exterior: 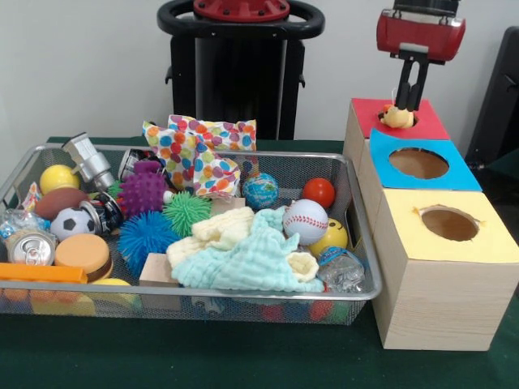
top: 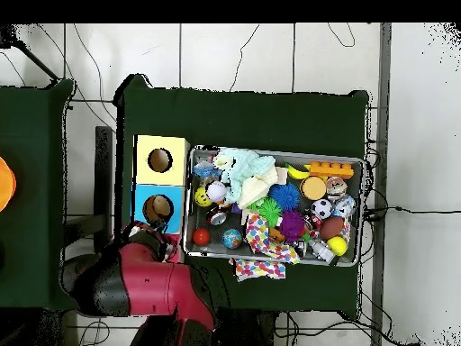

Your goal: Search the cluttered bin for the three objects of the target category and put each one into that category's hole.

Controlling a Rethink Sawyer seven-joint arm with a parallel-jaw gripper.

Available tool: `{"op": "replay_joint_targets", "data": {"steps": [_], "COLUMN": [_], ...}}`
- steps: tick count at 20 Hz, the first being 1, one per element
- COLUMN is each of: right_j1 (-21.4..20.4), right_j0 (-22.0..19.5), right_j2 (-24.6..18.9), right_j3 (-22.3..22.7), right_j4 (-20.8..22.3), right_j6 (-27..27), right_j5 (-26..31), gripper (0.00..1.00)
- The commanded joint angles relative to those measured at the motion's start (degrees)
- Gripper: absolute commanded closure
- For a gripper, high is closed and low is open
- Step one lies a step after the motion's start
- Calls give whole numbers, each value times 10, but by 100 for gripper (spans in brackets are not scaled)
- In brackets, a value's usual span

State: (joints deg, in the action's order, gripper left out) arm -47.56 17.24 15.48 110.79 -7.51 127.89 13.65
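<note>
Yellow toy (exterior: pixel 397 117) in red-top hole, pincer (exterior: pixel 411 104) above (touching?)

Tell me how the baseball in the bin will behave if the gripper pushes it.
The baseball is round, so it will probably roll. It sits high on soft, crumpled cloths, so it may slip down toward the red ball. It looks firm, unlikely to squash.
</note>
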Motion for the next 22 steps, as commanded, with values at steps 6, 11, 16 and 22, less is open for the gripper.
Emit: {"op": "replay_joint_targets", "data": {"steps": [6,11,16,22], "right_j1": [47,56,56,53], "right_j0": [-41,-38,-35,-30], "right_j2": [-66,-66,-66,-65], "right_j3": [61,62,64,69], "right_j4": [32,31,25,18], "right_j6": [53,56,60,65], "right_j5": [-75,-86,-81,-71], "gripper": [100,100,100,100]}}
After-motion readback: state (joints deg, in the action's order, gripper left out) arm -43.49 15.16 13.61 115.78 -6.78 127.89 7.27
